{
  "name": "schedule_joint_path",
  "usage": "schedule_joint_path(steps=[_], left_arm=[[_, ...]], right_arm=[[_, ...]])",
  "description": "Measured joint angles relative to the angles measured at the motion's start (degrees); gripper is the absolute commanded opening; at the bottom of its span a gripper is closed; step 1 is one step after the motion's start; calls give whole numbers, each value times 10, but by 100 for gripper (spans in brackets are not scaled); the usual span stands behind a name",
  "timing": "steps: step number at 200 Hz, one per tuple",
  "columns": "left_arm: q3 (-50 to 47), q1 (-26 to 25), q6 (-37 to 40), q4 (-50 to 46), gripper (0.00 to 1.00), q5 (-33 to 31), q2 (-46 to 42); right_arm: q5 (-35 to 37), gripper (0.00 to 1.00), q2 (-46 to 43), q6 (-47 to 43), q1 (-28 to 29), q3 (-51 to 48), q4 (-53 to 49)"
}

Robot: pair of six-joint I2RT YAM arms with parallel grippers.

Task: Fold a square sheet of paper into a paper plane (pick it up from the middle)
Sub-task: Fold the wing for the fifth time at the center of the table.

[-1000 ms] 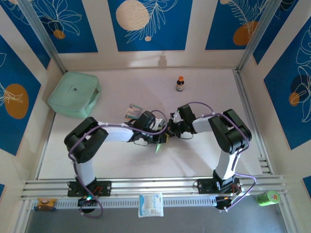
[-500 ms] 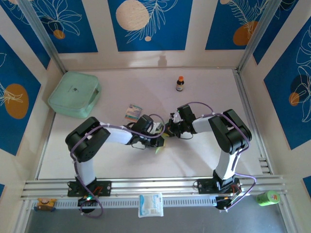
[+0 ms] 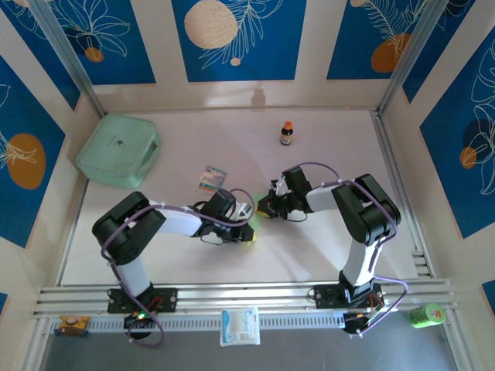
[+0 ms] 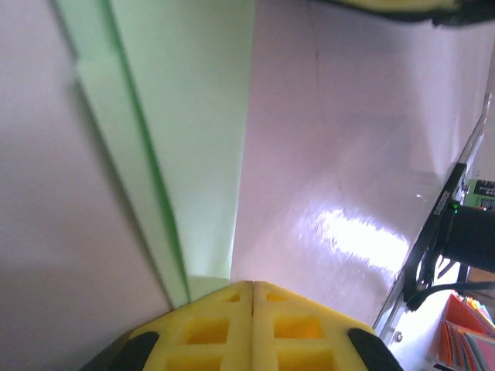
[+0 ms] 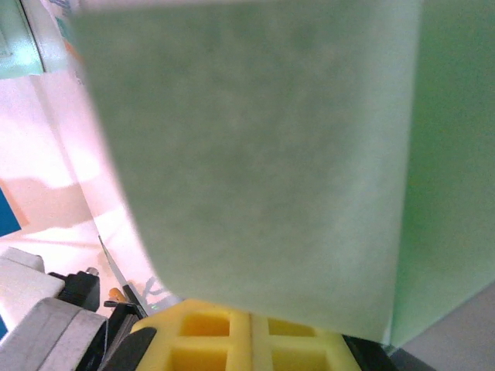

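Between your two inward-bent arms, your left pincer (image 4: 253, 287) sat fully closed, tips touching the folded green paper (image 4: 193, 116) ahead; your right pincer (image 3: 268, 207) clamped shut on it.

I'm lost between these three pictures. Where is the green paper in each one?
Top external: the green paper is a small sliver near the middle of the table.
Left wrist: a long strip running from the top left down to the bottom centre.
Right wrist: very close up, covering most of the picture.
Shared landmark: the white table.
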Motion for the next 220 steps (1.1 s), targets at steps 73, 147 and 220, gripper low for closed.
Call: schedule_joint_path(steps=[73, 147, 220], left_arm=[[-63, -16, 0, -57, 0, -19, -113], [55, 16, 15, -32, 3, -37, -29], [116, 18, 41, -45, 2, -89, 40]], right_arm=[[3, 4, -2, 0, 0, 0, -2], [5, 4, -2, 0, 0, 0, -2], [5, 4, -3, 0, 0, -1, -1]])
